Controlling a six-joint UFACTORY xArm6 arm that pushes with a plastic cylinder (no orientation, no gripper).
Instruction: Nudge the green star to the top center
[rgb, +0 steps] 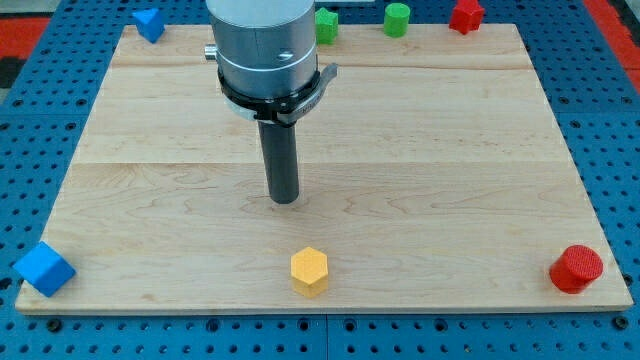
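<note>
The green star (327, 25) sits at the view's top edge, just right of center, partly hidden behind the arm's grey body (262, 45). My tip (285, 199) rests on the wooden board (450, 150) near its middle, well below the green star and apart from every block. A green cylinder (397, 19) stands to the right of the star on the top edge.
A red star-like block (466, 15) sits at the top right and a blue block (149, 23) at the top left. A blue cube (44, 268) lies at the bottom left, a yellow hexagon (309, 270) at the bottom center, a red cylinder (576, 268) at the bottom right.
</note>
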